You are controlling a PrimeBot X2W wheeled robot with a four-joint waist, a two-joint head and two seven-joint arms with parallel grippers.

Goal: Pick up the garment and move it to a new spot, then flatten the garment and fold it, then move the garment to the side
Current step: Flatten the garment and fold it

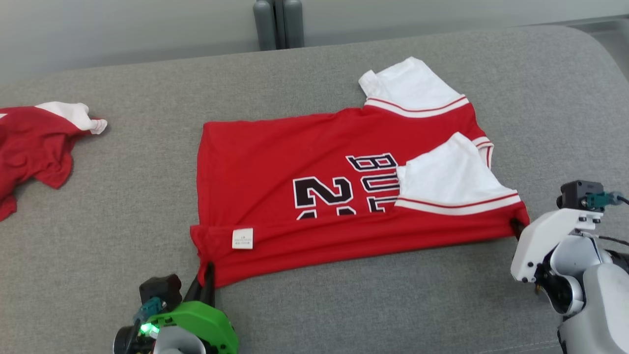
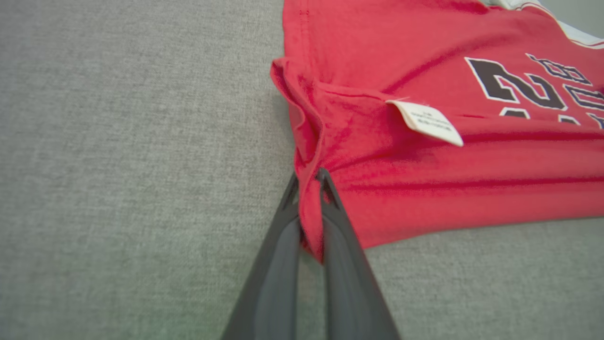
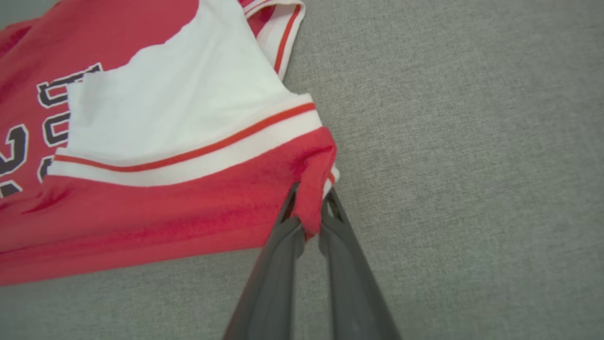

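The garment [image 1: 295, 162] is a red jersey with white sleeves and dark lettering, spread across the grey cushion with its near long edge folded over, a white tag showing. My left gripper [image 1: 205, 271] is shut on the garment's near left corner [image 2: 309, 208], red cloth pinched between the dark fingers. At the near right corner, below the white sleeve [image 3: 179, 108], my right gripper [image 1: 516, 227] is shut on the bunched red fabric [image 3: 311, 198]. Both corners sit low against the cushion.
A second red and white garment [image 1: 34, 147] lies crumpled at the far left of the grey cushion [image 1: 123, 221]. A dark grey post [image 1: 277, 22] stands behind the cushion's back edge. The cushion curves away at the right [image 1: 604, 64].
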